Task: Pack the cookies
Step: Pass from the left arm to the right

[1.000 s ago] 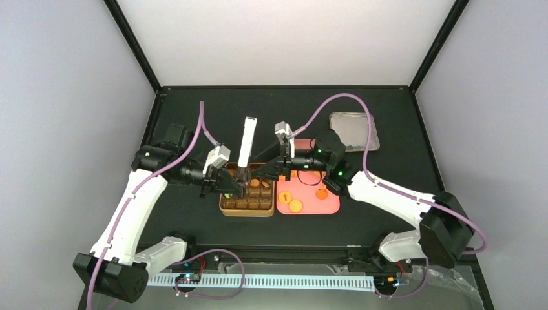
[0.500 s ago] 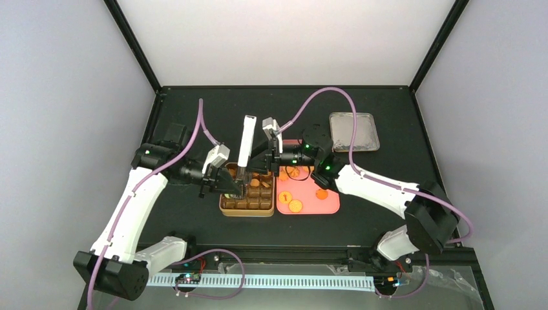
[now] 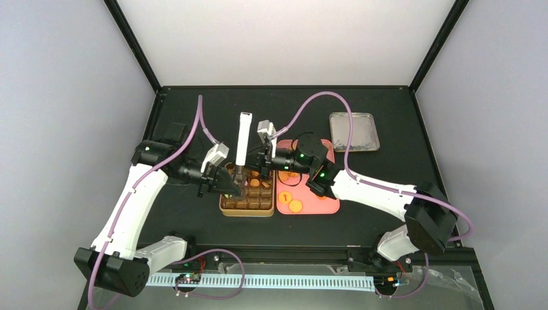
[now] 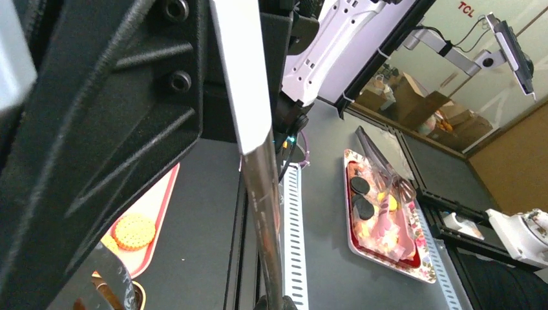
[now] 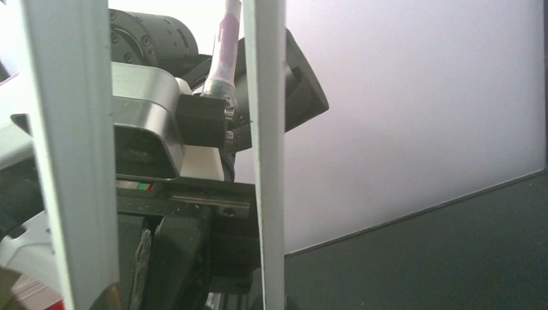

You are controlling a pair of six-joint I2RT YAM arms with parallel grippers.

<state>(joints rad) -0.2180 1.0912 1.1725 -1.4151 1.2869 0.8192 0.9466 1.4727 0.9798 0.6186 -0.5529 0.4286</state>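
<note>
right hand (image 3: 258, 166) moved left to tongs (image 3: 243, 139), grip unclear, cookies (image 3: 295, 205) half-hidden

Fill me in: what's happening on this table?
The left gripper is shut on the tongs, holding them upright over the compartment tin. The right gripper, shut, sits right beside the tongs; whether it grips them is unclear. A few orange cookies lie on the pink tray beside the tin.

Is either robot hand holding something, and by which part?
The left gripper holds the tongs by their lower metal end. The right gripper is shut close beside them; whether it grips them cannot be told.
</note>
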